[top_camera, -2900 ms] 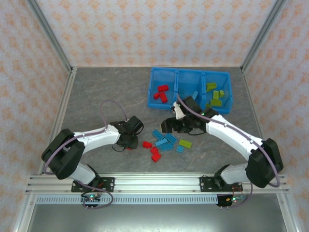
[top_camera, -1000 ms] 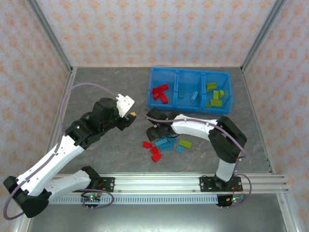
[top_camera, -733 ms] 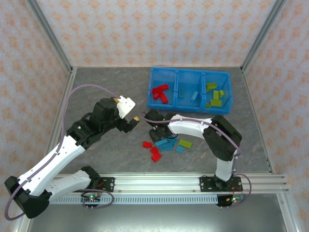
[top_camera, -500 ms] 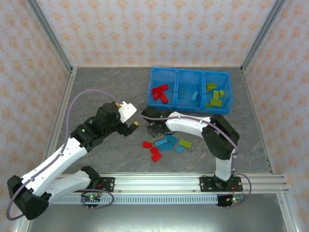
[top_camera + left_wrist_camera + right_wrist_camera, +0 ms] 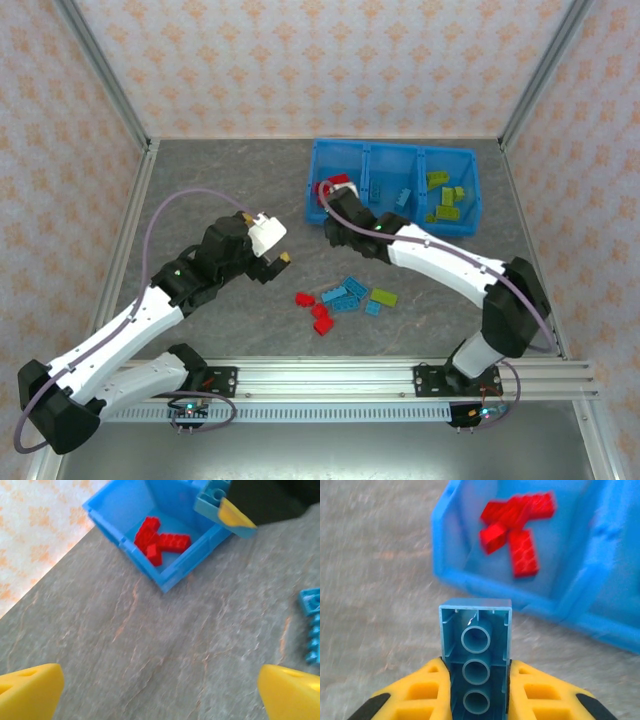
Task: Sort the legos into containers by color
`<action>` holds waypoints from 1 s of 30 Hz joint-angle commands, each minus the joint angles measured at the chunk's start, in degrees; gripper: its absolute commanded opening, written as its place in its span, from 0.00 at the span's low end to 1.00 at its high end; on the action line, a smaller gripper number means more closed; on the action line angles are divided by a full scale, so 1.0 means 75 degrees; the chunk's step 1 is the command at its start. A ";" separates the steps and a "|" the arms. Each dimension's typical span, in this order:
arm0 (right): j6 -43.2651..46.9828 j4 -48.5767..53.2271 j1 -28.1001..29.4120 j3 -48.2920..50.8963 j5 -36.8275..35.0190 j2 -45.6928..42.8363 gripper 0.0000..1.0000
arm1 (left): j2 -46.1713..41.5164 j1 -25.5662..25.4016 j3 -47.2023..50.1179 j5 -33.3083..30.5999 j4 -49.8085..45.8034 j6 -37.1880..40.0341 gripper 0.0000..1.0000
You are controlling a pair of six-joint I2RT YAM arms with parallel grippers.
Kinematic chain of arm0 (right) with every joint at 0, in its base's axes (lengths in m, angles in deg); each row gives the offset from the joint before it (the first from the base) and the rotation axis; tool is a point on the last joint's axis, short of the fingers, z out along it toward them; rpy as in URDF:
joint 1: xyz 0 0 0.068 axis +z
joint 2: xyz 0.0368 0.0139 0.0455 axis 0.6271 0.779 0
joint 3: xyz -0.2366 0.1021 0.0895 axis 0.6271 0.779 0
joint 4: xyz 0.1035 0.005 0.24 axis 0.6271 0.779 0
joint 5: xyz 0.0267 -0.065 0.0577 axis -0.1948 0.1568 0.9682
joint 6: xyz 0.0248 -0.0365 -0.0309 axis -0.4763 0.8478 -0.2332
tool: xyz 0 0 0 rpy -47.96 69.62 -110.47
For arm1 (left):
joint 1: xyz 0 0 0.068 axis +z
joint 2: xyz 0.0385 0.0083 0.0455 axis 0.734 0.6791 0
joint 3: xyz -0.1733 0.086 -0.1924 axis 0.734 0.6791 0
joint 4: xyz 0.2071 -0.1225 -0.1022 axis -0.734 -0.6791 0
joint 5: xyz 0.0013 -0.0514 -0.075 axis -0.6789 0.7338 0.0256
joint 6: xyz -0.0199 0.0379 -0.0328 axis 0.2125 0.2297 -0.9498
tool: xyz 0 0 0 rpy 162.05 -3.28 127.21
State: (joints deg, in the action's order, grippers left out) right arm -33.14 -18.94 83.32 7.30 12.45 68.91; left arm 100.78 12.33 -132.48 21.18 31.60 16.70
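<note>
While the right gripper (image 5: 477, 685) clamps a light blue brick (image 5: 476, 630), hollow underside showing, long axis aimed at the blue tray (image 5: 443, 540), the left gripper (image 5: 160, 690) gapes empty near that tray.

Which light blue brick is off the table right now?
The light blue brick pinched in the right claw, underside showing; the others lie on the table or in the tray.

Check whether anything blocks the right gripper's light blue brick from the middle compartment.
The light blue brick in the right gripper hangs before the compartment holding the red bricks. The middle compartment lies to its right, past the tray's near wall and one inner divider. If it is carried above those, nothing else visible stands between.
</note>
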 commanded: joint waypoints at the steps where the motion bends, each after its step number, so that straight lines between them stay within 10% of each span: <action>1: -0.0159 -0.0084 -0.0529 -0.0099 -0.1138 -0.0172 0.24 | 0.0059 -0.0058 -0.0470 0.0693 0.0229 -0.0247 1.00; 13: -0.0557 -0.0494 -0.2697 -0.1250 -0.1260 0.1429 0.26 | 0.0578 -0.0283 -0.0614 0.0873 -0.0439 -0.0191 1.00; 30: -0.1718 0.1410 -0.1703 0.0360 0.1615 -0.0998 0.44 | 0.0593 -0.0574 -0.0868 0.0944 -0.1069 0.0232 1.00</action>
State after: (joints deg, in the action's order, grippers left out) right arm -43.35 -15.69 66.54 6.79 19.71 64.21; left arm 105.35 8.46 -137.01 26.82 26.07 16.78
